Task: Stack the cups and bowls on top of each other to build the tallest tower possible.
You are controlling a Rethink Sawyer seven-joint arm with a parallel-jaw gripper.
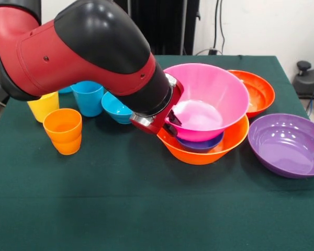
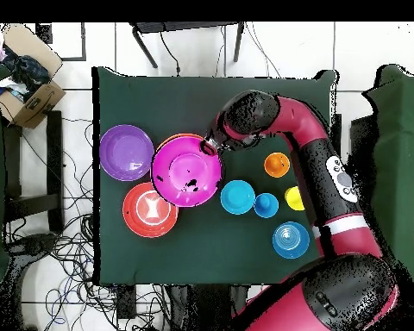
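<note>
A large pink bowl sits tilted in the large orange bowl, with a small dark blue bowl showing between them. My gripper is at the pink bowl's left rim, one finger inside and one under it, shut on the rim. In the overhead view the gripper meets the pink bowl at its edge. An orange cup, a yellow cup and a light blue cup stand upright at the left, beside a small teal bowl.
A wide purple bowl lies at the right. A wide red-orange bowl sits behind the pink one. A shallow light blue bowl lies beside the arm. My arm's big elbow hangs over the cups.
</note>
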